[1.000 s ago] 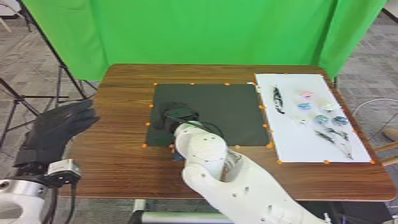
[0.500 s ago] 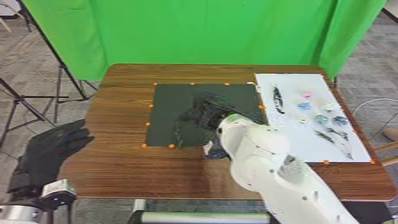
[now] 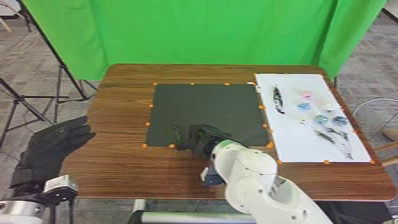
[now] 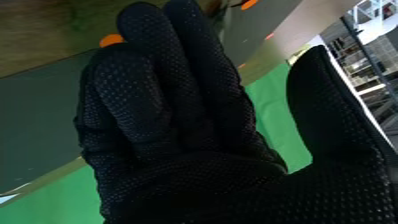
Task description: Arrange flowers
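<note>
"Where were the flowers [image 3: 322, 120]?"

"On the white mat [image 3: 287, 142], three o'clock; one green stem [image 3: 177, 134] lay on the dark mat [image 3: 209, 105] at seven, just beside the right hand [image 3: 206, 138]."

"That hand's fingers?"

"Partly curled, thumb wide, holding nothing."

"And the handling?"

"Light, probably, and bendy, with frail heads [image 3: 306, 94]; mid-stem seemed the safest pinch."

- No words, labels, brands, numbers or signs can be read (in either the head view or the right wrist view).
</note>
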Available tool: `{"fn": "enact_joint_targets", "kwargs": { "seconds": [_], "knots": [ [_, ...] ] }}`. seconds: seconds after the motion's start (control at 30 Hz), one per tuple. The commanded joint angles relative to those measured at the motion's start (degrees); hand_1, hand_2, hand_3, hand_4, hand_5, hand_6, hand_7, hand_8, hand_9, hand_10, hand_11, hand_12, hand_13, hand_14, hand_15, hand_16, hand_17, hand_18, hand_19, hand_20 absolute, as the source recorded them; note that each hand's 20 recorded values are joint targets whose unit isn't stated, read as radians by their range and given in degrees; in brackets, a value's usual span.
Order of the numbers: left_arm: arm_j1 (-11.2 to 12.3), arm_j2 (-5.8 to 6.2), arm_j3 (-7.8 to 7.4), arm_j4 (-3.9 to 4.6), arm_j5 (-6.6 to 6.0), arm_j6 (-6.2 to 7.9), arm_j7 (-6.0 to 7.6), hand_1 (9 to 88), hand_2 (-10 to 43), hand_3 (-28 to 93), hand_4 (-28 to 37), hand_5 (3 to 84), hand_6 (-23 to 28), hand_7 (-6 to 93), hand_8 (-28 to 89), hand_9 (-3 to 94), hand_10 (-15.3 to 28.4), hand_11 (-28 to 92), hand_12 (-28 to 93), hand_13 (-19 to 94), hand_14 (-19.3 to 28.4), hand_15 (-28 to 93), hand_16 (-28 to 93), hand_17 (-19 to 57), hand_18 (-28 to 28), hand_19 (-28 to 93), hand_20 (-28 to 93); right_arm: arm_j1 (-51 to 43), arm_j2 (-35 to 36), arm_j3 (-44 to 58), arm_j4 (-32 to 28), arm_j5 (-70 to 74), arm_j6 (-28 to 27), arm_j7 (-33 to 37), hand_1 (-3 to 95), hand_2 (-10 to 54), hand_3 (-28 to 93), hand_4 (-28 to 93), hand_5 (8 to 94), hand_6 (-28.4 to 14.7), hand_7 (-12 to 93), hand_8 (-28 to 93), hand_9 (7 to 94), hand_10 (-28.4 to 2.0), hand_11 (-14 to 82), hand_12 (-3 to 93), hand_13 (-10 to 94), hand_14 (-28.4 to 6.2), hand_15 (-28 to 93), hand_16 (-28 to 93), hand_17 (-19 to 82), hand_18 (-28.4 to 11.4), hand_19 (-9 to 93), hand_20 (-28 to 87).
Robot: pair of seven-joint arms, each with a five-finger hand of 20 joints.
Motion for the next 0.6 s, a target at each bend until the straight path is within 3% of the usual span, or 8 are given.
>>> {"fn": "enact_joint_targets", "kwargs": {
  "seconds": [0.03, 0.13, 0.37, 0.6],
  "knots": [
    [2.8, 1.54, 0.62, -0.23, -1.09, 1.17, 2.51, 25.6, 6.5, 82, -16.6, 45.9, 14.0, 13.2, -8, 38.5, 22.3, 35, 9, 28, 28.4, 58, -12, -9.9, 21.4, 57, 11, 1.73, 3.29, -0.99, -3.15, -5.79, 1.76, -2.5, 18.2, 15.1, 74, -20, 73.1, -10.0, 24, -9, 73.8, -23.4, 31.6, 20.9, 64, -19.7, 74, 21, 26, -28.4, 86, 22],
    [4.74, 1.87, 0.22, -0.67, -1.65, 2.04, 4.16, 25.6, 6.5, 81, -16.6, 45.9, 14.0, 13.1, -8, 38.5, 22.3, 35, 9, 28, 28.4, 58, -12, -9.8, 21.4, 56, 11, 1.0, 8.66, 1.9, -7.54, -4.29, 2.89, -2.97, 18.3, 14.4, 74, -19, 72.1, -10.5, 23, -9, 72.5, -24.0, 31.2, 20.8, 64, -19.8, 74, 21, 26, -28.4, 86, 22],
    [7.7, 2.24, -0.92, -1.11, -2.49, 2.98, 5.98, 25.5, 6.4, 82, -16.6, 45.9, 14.0, 13.1, -8, 38.4, 22.2, 35, 9, 28, 28.4, 58, -12, -9.9, 21.4, 56, 11, -10.24, 21.77, 19.96, -13.24, -4.05, 9.47, -2.31, 20.2, 11.0, 74, -19, 68.0, -11.6, 22, -8, 68.8, -25.4, 31.3, 21.0, 62, -20.3, 74, 21, 26, -28.4, 86, 21],
    [8.19, 1.81, -1.22, -1.16, -1.9, 2.55, 5.7, 25.3, 6.2, 82, -16.6, 45.5, 13.8, 13.1, -8, 37.9, 22.1, 35, 9, 27, 28.4, 58, -12, -9.9, 21.4, 56, 11, -21.68, 25.32, 36.28, -9.55, -3.87, 12.85, 2.45, 22.8, 7.2, 77, -20, 64.2, -13.3, 22, -8, 64.2, -26.5, 32.8, 21.1, 59, -21.1, 75, 20, 26, -28.4, 86, 20]
  ]
}}
